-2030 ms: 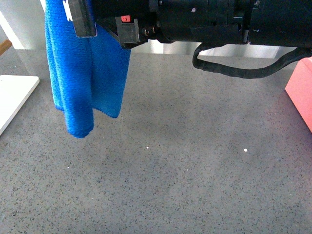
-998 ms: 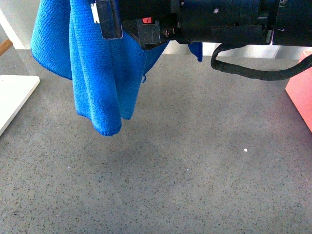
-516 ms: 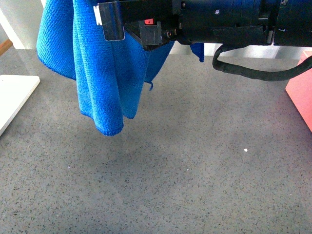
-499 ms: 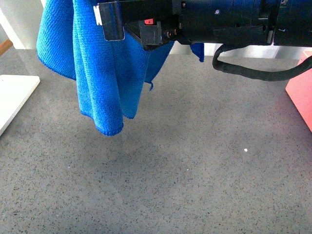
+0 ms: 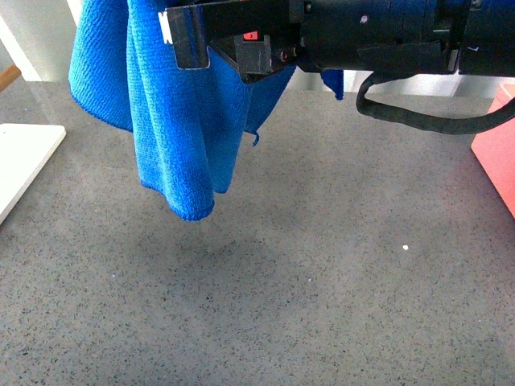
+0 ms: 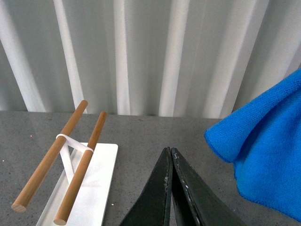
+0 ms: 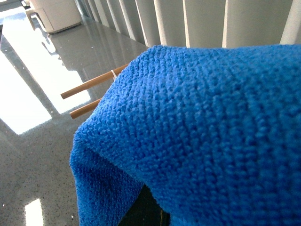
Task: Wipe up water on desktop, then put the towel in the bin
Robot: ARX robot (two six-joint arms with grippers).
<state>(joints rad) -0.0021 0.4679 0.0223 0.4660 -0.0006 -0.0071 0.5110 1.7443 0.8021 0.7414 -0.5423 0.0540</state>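
Hanging from the right end effector [image 5: 189, 40], clenched on it, the towel [image 5: 173, 137] sits upper left, clear of the worktop [image 5: 322, 281]. Likely soft, light, floppy: pinch bunched folds, not one layer. Left end effector [image 6: 169, 150] closed, empty.

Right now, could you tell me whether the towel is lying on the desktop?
No, the towel hangs in the air, its lowest fold clear of the desktop.
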